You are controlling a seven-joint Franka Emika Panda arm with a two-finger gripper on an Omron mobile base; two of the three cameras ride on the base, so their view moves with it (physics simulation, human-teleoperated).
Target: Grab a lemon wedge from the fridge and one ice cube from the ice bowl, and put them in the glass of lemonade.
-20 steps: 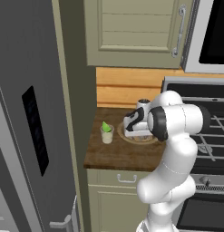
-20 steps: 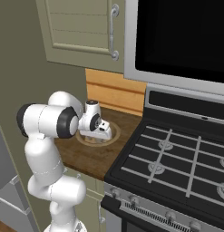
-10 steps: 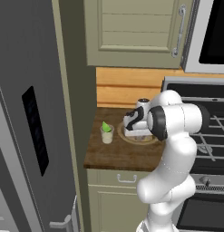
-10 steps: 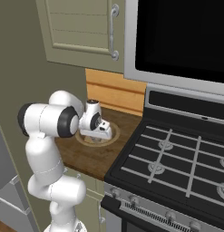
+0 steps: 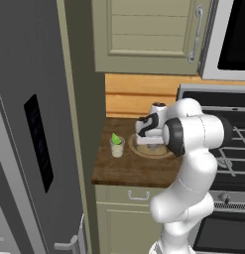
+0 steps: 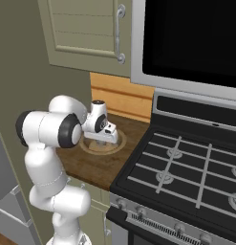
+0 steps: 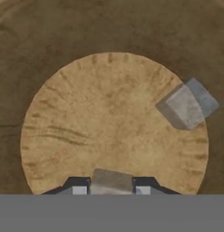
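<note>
Hand view looks straight down into the ice bowl (image 7: 63,136), whose round tan floor spreads wide around the gripper (image 7: 111,190); the two dark tips stand partly closed with a grey ice cube (image 7: 111,180) pinched between them, its flat faces against the tips and its longer side running across from tip to tip. A second ice cube (image 7: 188,105) lies apart near the far right of the bowl floor, turned cornerwise (one corner points toward the bowl's middle), touching the start of the sloping wall. Bare bowl floor lies between the two cubes. From the left base view, the bowl (image 5: 139,150) sits on a small brown bench (image 5: 124,173), hemmed by the fridge (image 5: 34,124) side wall on the left, the wooden backsplash (image 5: 129,96) behind, and the stove (image 5: 233,144) on the right; the gripper (image 5: 147,146) hangs down into the bowl under the bent white arm. The glass of lemonade (image 5: 117,147) stands upright just left of the bowl, close to it but apart, with the lemon wedge (image 5: 115,137) perched at its rim, its tip pointing up. From the right base view, the bench's front edge has open room before it, and the bowl rim (image 6: 91,146) shows beside the hand.
</note>
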